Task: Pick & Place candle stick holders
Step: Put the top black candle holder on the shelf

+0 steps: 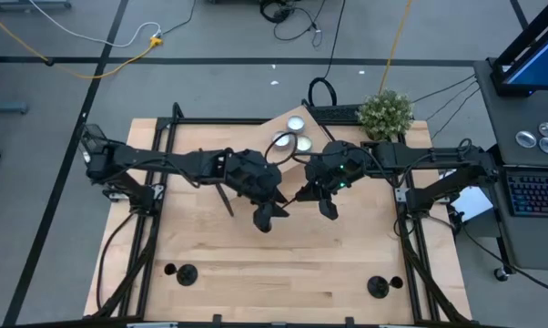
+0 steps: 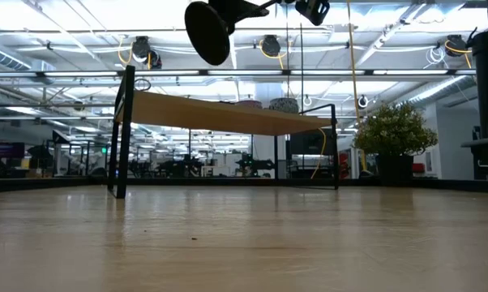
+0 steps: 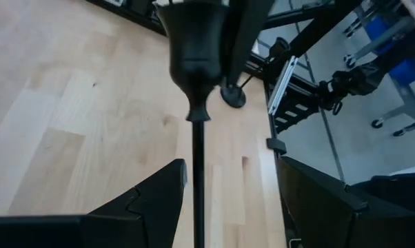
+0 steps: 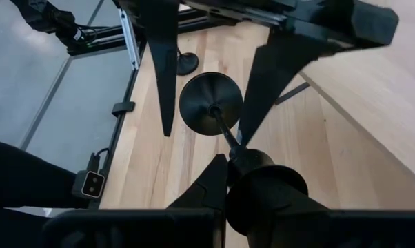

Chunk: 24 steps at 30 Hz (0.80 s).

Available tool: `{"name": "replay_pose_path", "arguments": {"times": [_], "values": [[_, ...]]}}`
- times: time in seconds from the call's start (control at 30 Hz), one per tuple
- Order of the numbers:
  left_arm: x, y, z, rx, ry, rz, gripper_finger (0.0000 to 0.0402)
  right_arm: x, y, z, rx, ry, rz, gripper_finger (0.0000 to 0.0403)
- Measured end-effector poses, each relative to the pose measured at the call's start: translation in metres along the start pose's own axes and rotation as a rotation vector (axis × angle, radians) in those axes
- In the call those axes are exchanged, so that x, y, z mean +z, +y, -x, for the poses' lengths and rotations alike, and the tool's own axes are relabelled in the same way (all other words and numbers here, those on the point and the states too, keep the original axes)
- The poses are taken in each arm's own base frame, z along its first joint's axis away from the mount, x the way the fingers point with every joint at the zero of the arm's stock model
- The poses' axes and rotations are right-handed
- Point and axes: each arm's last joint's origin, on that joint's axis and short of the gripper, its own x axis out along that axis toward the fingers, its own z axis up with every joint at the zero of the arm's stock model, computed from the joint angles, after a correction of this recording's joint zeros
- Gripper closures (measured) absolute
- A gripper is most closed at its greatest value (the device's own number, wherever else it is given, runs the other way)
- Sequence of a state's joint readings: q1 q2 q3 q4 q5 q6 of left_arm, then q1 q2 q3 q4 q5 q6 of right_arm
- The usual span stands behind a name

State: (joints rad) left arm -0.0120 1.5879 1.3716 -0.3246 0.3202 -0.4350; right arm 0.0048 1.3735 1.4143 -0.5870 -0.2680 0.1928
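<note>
Above the worktop's middle, both grippers are meeting: right gripper (image 4: pixel 225 169) clamping the stiff, light candle stick holder (image 4: pixel 211 103) by its cup end, left gripper (image 3: pixel 228 200) spread wide around its stem.

Low wooden shelf partly beneath both arms

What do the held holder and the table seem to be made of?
Holder: probably metal, painted matte black; thin rigid stem, dull even sheen. Table: pale wood, smooth finish; visible grain and joined planks. It hangs between the left gripper and right gripper.
</note>
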Motion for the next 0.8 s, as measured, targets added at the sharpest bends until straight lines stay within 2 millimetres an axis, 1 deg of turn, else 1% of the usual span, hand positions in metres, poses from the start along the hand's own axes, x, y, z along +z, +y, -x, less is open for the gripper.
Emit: {"name": "replay_pose_path", "arguments": {"times": [0.2, 0.4, 0.47, 0.8], "values": [[0.004, 0.006, -0.008, -0.041, -0.02, 0.007, 0.0163, 0.0, 0.0, 0.0, 0.0, -0.002, 0.004, 0.0391], [0.005, 0.008, -0.007, -0.051, -0.02, 0.017, 0.0163, 0.0, 0.0, 0.0, 0.001, -0.004, 0.005, 0.0391], [0.006, 0.009, -0.007, -0.046, -0.023, 0.019, 0.017, 0.0, 0.0, 0.0, 0.001, -0.004, 0.005, 0.0391], [0.009, 0.016, -0.004, -0.028, -0.041, 0.031, 0.027, 0.002, 0.0, 0.0, 0.003, -0.016, 0.003, 0.0391]]}}
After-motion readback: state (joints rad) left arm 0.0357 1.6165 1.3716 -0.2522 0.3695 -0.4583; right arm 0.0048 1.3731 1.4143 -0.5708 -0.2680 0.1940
